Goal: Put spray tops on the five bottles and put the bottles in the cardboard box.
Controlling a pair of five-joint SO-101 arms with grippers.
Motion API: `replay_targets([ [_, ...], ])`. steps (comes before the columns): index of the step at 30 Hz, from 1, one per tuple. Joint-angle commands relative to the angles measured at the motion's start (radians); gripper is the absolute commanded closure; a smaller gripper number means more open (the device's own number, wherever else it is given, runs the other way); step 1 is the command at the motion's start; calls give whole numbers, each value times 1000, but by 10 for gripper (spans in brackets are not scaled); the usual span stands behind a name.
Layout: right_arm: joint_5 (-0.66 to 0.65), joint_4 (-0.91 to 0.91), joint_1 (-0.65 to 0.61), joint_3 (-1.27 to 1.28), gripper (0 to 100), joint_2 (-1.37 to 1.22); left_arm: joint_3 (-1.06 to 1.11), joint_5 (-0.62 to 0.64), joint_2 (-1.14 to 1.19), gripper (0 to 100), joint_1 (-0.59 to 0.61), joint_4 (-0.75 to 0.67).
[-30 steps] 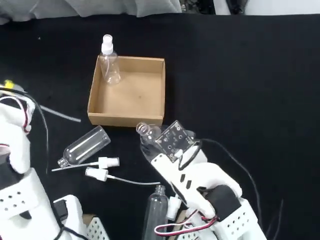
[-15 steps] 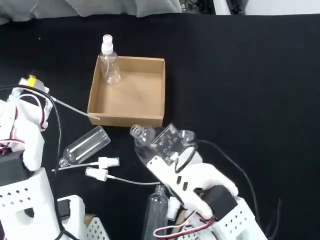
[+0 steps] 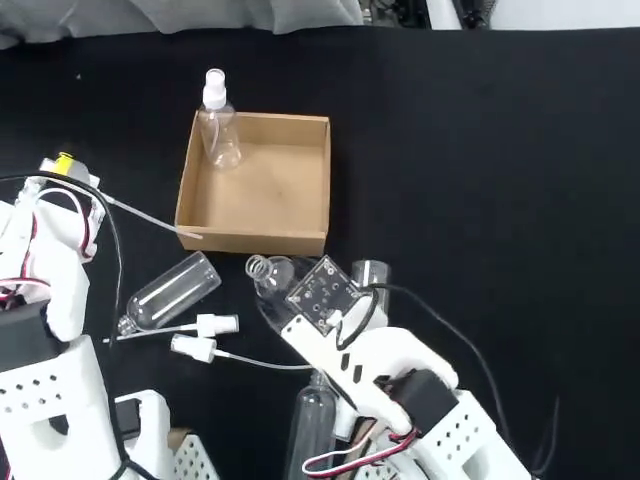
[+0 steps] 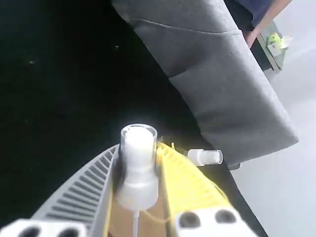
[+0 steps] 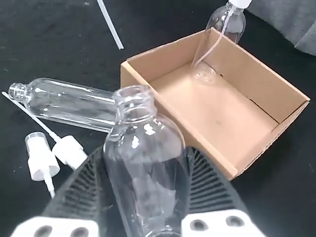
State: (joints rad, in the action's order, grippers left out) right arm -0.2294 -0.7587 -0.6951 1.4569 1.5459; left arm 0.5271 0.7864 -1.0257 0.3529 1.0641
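Observation:
My left gripper [image 4: 138, 150] is shut on a white spray top [image 4: 138, 173]. In the high view this gripper [image 3: 62, 172] hangs left of the cardboard box [image 3: 190, 200], and the top's thin tube [image 3: 145, 218] slants toward the box's near-left corner. My right gripper [image 5: 144, 153] is shut on a clear open-necked bottle [image 5: 145, 148], held just in front of the box [image 5: 256, 143]; from above the bottle's neck [image 3: 260, 268] points left. One bottle with a spray top [image 3: 216, 125] stands in the box's far-left corner.
A clear uncapped bottle [image 3: 170, 290] lies on the black table in front of the box, with two loose spray tops [image 3: 215, 324] [image 3: 195, 347] beside it. Another open bottle [image 3: 310, 420] is near the right arm's base. Grey cloth [image 4: 212, 84] lies beyond the table's far edge.
My right gripper has carried its bottle leftward along the box's front side. The left gripper moved sideways with the spray top a second ago and has since held still.

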Motion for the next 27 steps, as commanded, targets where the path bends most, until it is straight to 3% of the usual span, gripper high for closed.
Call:
replay_targets([
  [1,-3,35,-25,-5,969,21,-4,40,-23,972,-10,0],
  [10,-57,52,-26,10,972,22,-5,161,-37,972,-21,0],
  [22,-60,114,-25,45,973,22,139,187,-339,972,-28,-68],
  [27,-60,118,-25,44,973,22,165,181,-413,972,-133,-48],
])
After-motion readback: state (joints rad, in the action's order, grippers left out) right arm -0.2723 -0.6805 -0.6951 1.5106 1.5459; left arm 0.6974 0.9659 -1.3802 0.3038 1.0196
